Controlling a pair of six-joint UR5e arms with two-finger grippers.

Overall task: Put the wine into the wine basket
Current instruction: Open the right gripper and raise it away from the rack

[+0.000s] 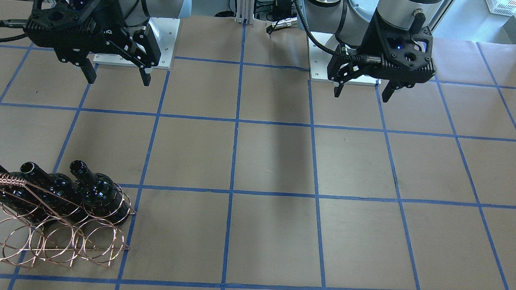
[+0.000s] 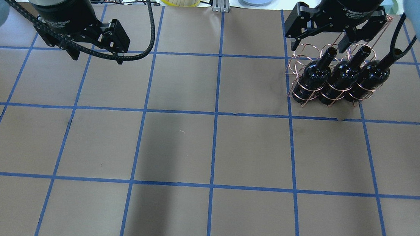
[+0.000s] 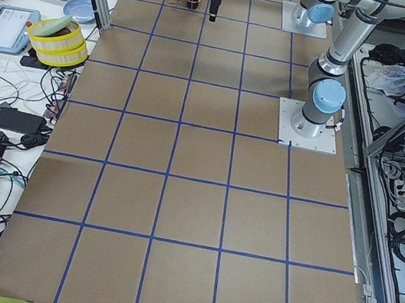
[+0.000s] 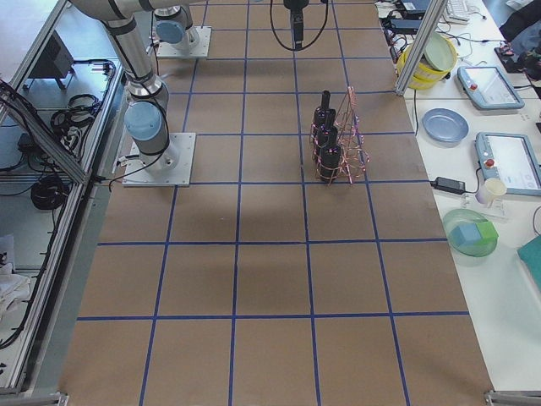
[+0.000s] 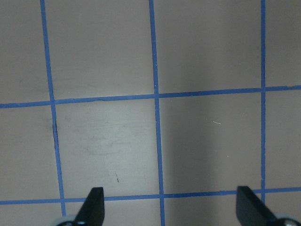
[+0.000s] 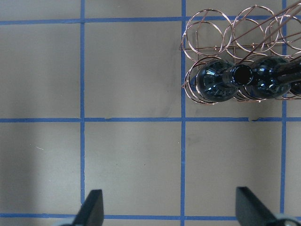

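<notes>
Three dark wine bottles [image 1: 57, 187] stand side by side in the copper wire wine basket [image 1: 54, 245], in its row of rings nearer the robot. The basket sits by the worktop's [image 1: 274, 163] operator-side edge, toward the right end. Both arms point straight down over bare worktop, and the right gripper [image 1: 118, 76] and left gripper [image 1: 361, 94] are spread wide and empty.
</notes>
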